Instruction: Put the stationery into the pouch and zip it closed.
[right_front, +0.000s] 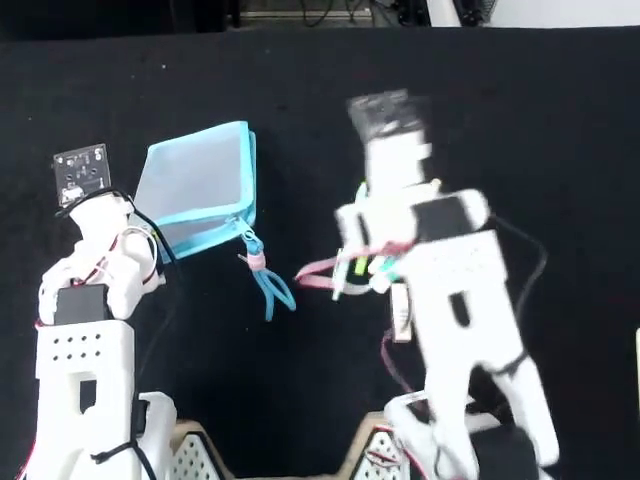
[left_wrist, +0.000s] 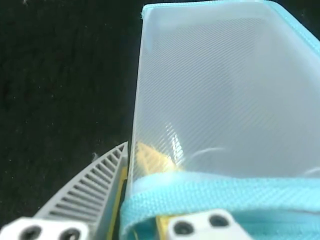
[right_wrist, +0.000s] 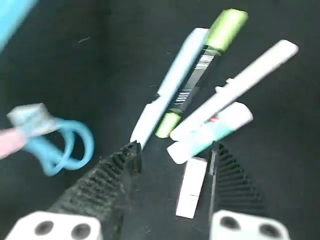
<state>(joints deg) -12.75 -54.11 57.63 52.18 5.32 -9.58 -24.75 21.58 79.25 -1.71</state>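
Note:
A translucent pouch (right_front: 195, 188) with cyan trim lies at the back left, and its blue and pink zip pull (right_front: 265, 275) trails toward the middle. My left gripper (right_front: 150, 245) is shut on the pouch's near edge. In the left wrist view the pouch wall (left_wrist: 220, 90) and cyan zip band (left_wrist: 210, 195) sit clamped in that gripper (left_wrist: 131, 165). My right gripper (right_wrist: 172, 155) is open just above the stationery: a light blue pen (right_wrist: 170, 85), a green highlighter (right_wrist: 200, 75), a white pen (right_wrist: 235, 87), a white and teal tube (right_wrist: 210, 132) and a small white stick (right_wrist: 191, 187). The stationery (right_front: 352, 268) lies under the right gripper (right_front: 365, 262).
The black table (right_front: 540, 130) stretches open to the right and behind the arms. The blue loop (right_wrist: 65, 145) of the zip pull lies close beside the stationery. A pink cable loop sticks out from the right arm.

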